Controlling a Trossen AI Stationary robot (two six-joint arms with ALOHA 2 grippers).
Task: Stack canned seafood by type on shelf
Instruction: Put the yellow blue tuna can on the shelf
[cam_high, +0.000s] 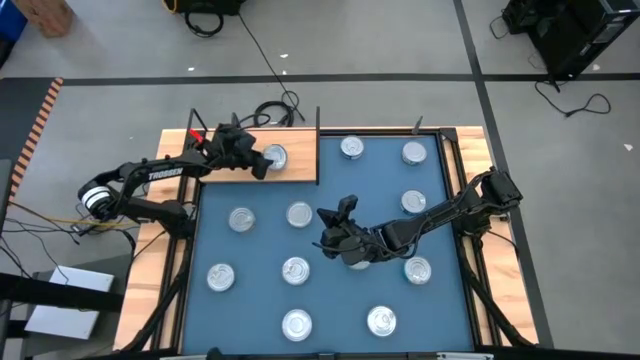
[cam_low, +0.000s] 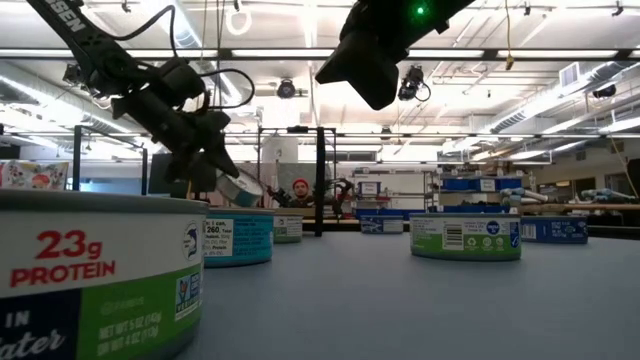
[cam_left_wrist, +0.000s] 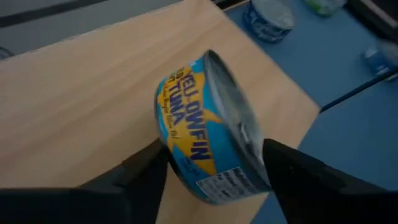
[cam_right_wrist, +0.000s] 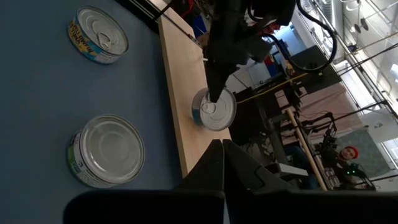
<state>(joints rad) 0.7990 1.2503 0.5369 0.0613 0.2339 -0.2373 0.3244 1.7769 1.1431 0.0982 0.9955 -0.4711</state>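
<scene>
The left gripper (cam_left_wrist: 214, 168) stands over the shelf (cam_high: 300, 170) with its two fingers spread, and a yellowfin tuna tin (cam_left_wrist: 208, 127) sits between them. In the left wrist view the tin is tilted, its blue and yellow label turned toward the camera and its shiny lid facing to one side. A finger shows on each side of it; whether the pads touch its wall I cannot tell. I judge that the step in hand is the release of this tin on the wooden board. It does not look flat yet, so the next move calls for a slow, straight lift, so that the fingers do not drag or tip it.

Farther from this tool, the right gripper (cam_high: 343, 240) hangs over the middle of the blue mat (cam_high: 330, 290), fingers pressed together and holding nothing. It is just beside a tin (cam_high: 358, 258) that its arm partly hides.

The other tins lie apart from one another on the mat, for example one (cam_high: 299, 214) near the shelf edge and one (cam_high: 381, 321) at the far side from it. They are low, round, with silver lids. In the low view the labels differ: a green one (cam_low: 465, 238), a blue one (cam_low: 238, 238). Sorting by type will need reading these side labels, because from above all lids look alike.
</scene>
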